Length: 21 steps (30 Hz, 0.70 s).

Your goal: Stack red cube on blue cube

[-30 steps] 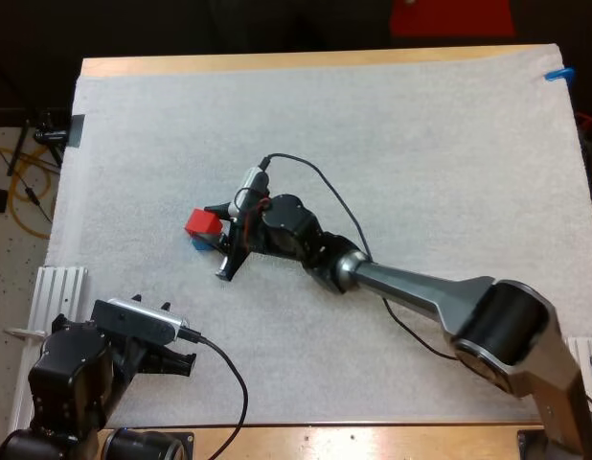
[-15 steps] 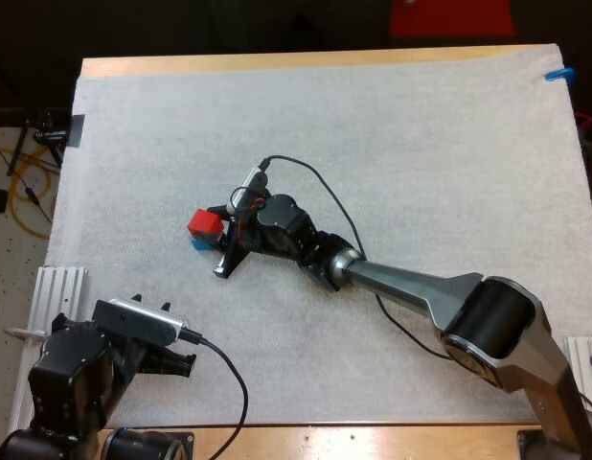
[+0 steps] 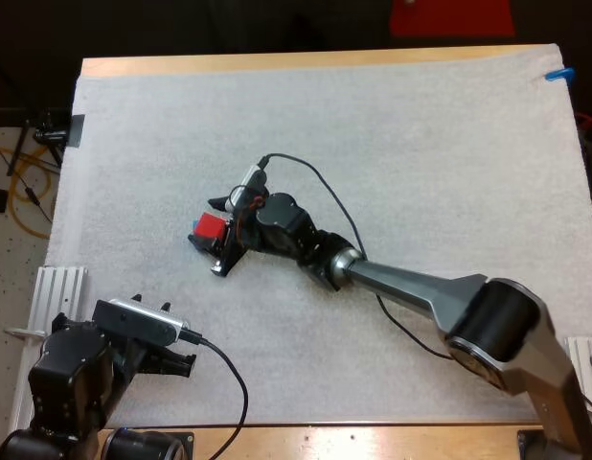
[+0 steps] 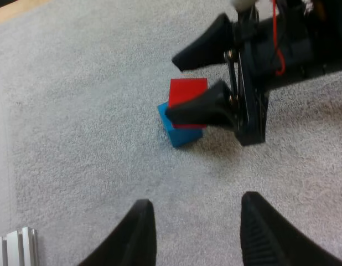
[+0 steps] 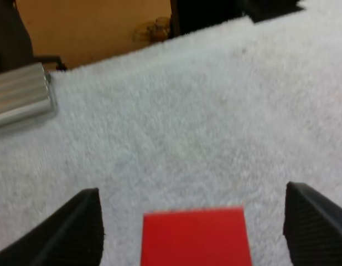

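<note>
high view looks down over the mat (image 3: 421,144), left wrist farther back, right wrist close, all share red cube (image 3: 209,226)

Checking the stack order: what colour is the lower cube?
Blue; the lower cube shows best in the left wrist view.

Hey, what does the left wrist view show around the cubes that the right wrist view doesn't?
Left wrist view, not the right: the blue cube, with the red cube resting on it, and the left claw, open over bare mat. Both: a ribbed metal rail beyond the mat's edge, the red cube, the white mat, and the right claw, its fingers apart on either side of the red cube and clear of it.
</note>
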{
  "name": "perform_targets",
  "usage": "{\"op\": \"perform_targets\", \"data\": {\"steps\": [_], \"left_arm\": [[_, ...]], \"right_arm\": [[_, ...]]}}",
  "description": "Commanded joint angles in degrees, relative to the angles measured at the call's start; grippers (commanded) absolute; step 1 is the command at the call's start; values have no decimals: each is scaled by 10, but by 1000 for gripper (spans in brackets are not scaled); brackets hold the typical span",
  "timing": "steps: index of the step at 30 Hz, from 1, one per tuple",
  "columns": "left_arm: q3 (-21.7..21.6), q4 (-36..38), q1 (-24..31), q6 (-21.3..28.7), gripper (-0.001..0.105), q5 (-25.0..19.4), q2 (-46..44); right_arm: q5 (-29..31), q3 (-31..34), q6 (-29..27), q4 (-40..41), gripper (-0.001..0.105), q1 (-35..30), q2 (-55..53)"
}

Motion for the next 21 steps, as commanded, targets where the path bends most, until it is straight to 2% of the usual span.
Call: {"op": "perform_targets", "data": {"steps": [1, 7, 13, 21], "left_arm": [[-4, -3, 1, 1, 35, -9, -3], [-4, -19, 1, 1, 35, -9, -3], [-4, -65, 1, 1, 35, -9, -3], [-4, -154, 1, -2, 35, -9, 14]], "right_arm": [[-1, -5, 2, 3, 67, -1, -34], [1, -5, 2, 90, 66, -1, -116], [38, -5, 2, 252, 66, -18, -213], [34, -5, 41, 474, 63, -141, -324]]}}
